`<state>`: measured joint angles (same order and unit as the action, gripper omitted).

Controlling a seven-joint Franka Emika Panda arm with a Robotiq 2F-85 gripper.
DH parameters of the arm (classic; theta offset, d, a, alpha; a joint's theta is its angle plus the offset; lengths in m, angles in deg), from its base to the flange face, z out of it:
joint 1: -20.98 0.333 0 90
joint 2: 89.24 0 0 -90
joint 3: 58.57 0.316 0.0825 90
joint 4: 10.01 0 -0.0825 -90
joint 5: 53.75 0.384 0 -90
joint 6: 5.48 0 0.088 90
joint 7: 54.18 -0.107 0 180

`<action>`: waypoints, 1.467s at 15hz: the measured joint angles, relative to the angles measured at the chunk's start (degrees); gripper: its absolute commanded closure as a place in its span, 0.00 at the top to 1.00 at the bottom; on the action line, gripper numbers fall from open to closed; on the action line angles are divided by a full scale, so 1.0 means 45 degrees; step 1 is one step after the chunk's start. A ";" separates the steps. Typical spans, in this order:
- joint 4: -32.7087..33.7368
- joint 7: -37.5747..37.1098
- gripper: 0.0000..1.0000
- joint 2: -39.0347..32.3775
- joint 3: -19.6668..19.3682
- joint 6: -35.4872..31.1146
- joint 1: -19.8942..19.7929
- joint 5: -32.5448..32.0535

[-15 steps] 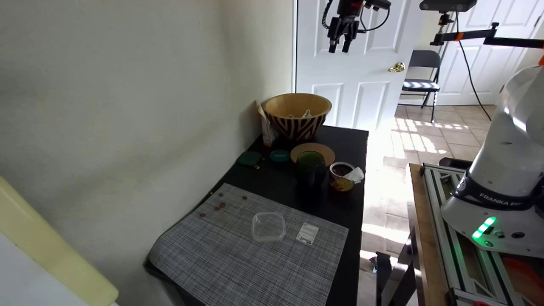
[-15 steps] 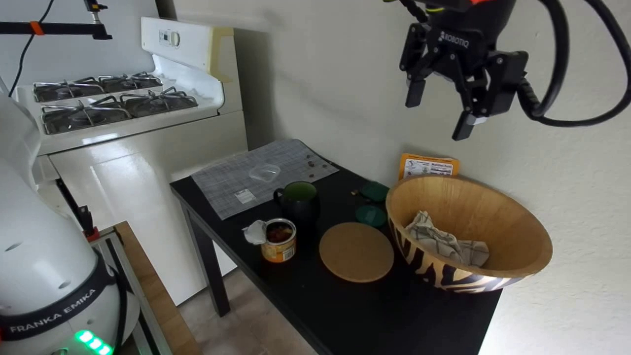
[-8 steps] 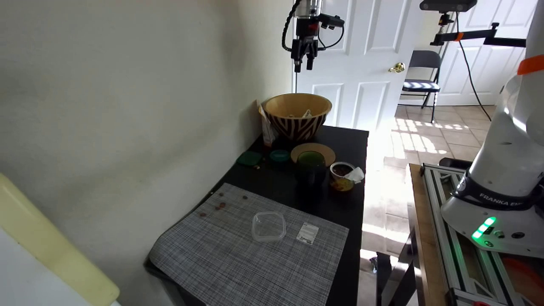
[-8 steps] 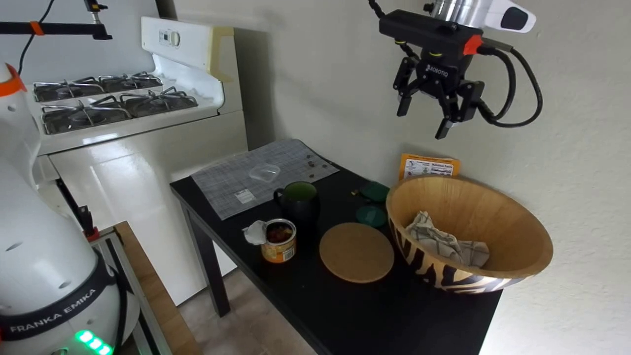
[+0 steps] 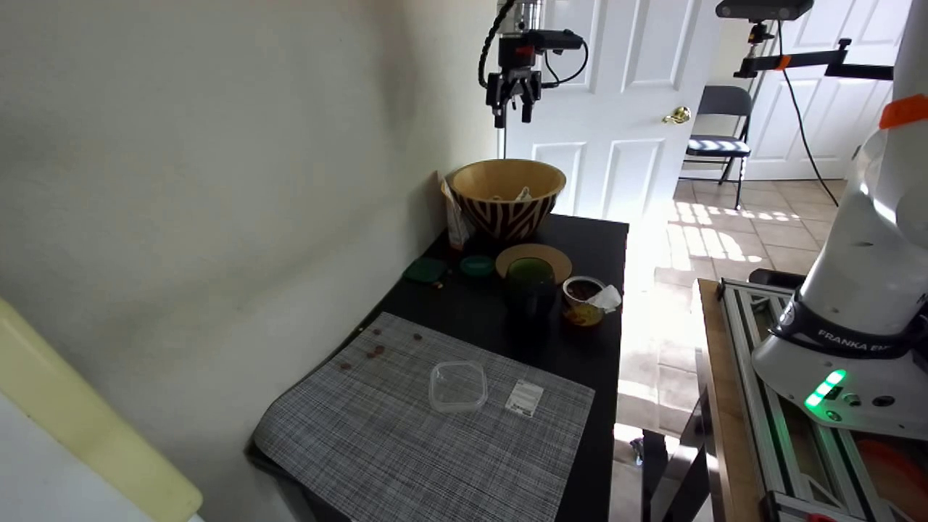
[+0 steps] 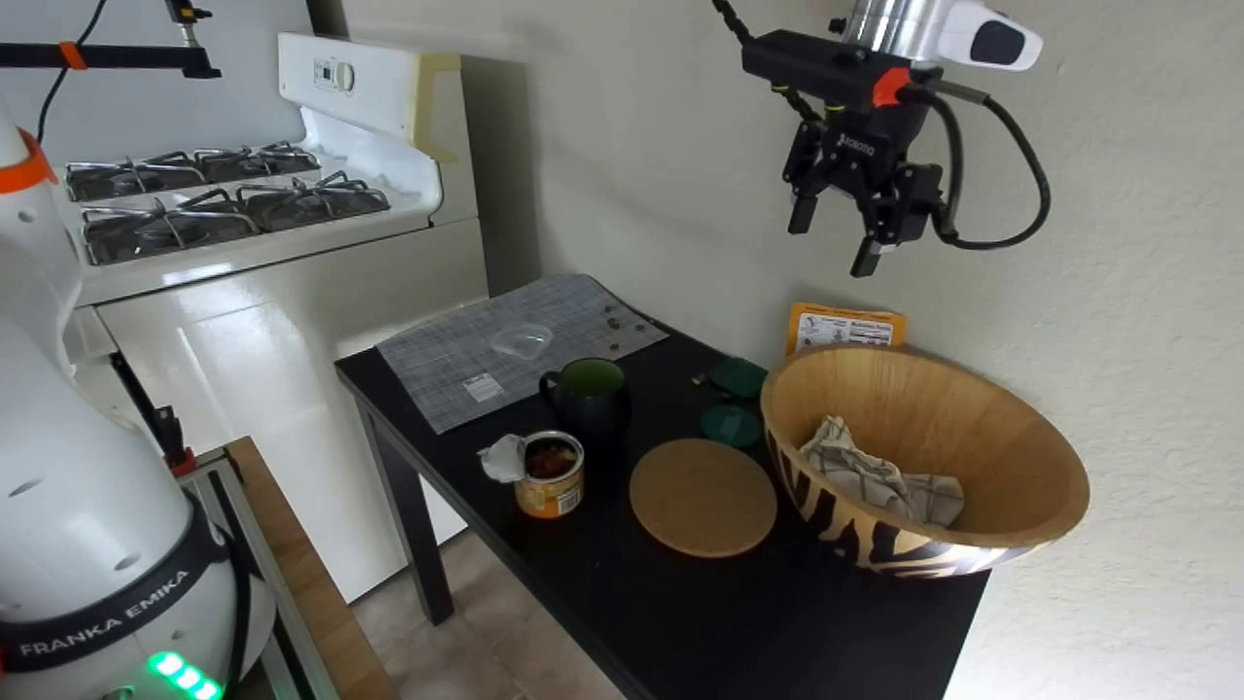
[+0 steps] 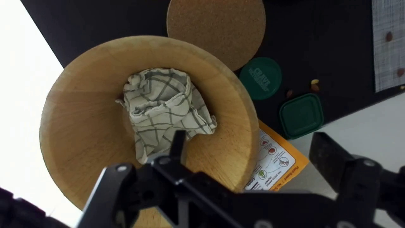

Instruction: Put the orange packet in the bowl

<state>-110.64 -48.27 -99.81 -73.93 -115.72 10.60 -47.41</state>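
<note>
Hovering gripper (image 6: 830,251), jaws wide, empty, bowl (image 6: 957,428) on blk table (image 6: 777,622), stove (image 6: 292,360), tiled flr (image 5: 725,243)

- Robotiq gripper (image 5: 512,121) has come down and across over the last second. In an exterior view it was up in front of the white door (image 5: 609,119), now it hangs above the zebra-striped wooden bowl (image 5: 507,217).
- Shows a lot smaller in an exterior view too, so the silver flange (image 6: 889,29) and white wrist cover (image 6: 977,34) are now in frame. Wrist camera (image 6: 807,70) was mostly cut off, now it's there.
- Black cable loop (image 6: 1044,190) used to run off the picture edge, now it's inside.
- Orange arm band (image 5: 904,112) shows plainly in both exterior views, was a sliver at most.
- Last half second, just a small gripper twist.
</note>
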 measured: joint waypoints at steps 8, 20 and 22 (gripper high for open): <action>-0.0708 -0.7526 1.00 -0.1181 0.0473 -0.2913 0.1488 -0.1818; -0.4787 -0.9238 1.00 -0.0619 -0.0362 -0.8092 -0.0205 -0.1550; -0.4995 -0.8908 1.00 -0.0640 -0.0503 -0.8775 -0.0457 -0.1497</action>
<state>-133.12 -88.36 -102.69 -76.19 -155.21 8.54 -54.14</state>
